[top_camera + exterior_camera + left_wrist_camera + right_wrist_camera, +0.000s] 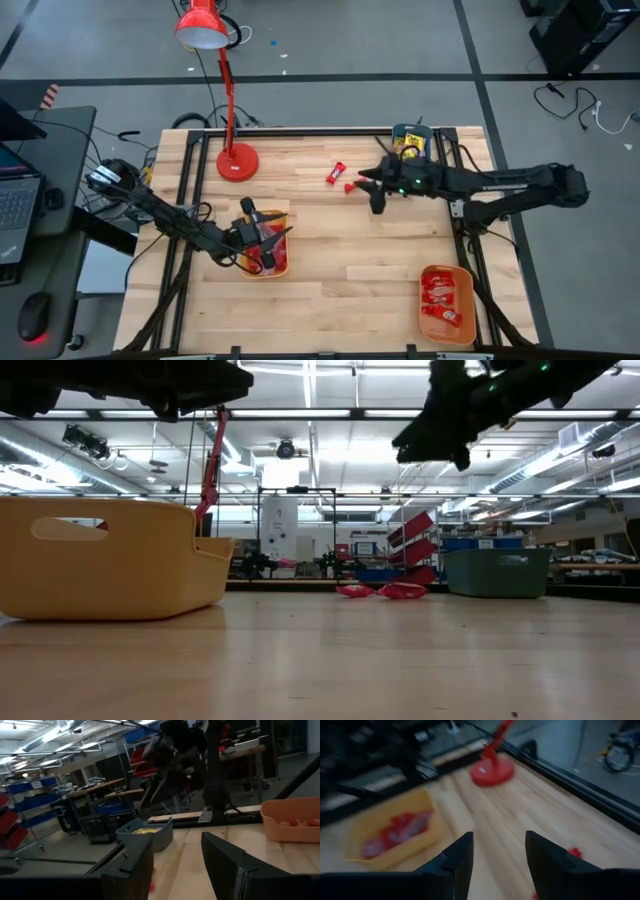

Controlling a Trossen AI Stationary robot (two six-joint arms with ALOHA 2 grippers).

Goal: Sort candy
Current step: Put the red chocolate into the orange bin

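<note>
Two dark jointed arms, black cabling along the links, flat dark jaws, small green light on right wrist

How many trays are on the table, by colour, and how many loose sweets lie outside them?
Orange trays: 2, the other below the left gripper
Teal tray: 1
Loose red sweets: 2, the second near the right gripper
Total: 5
</note>
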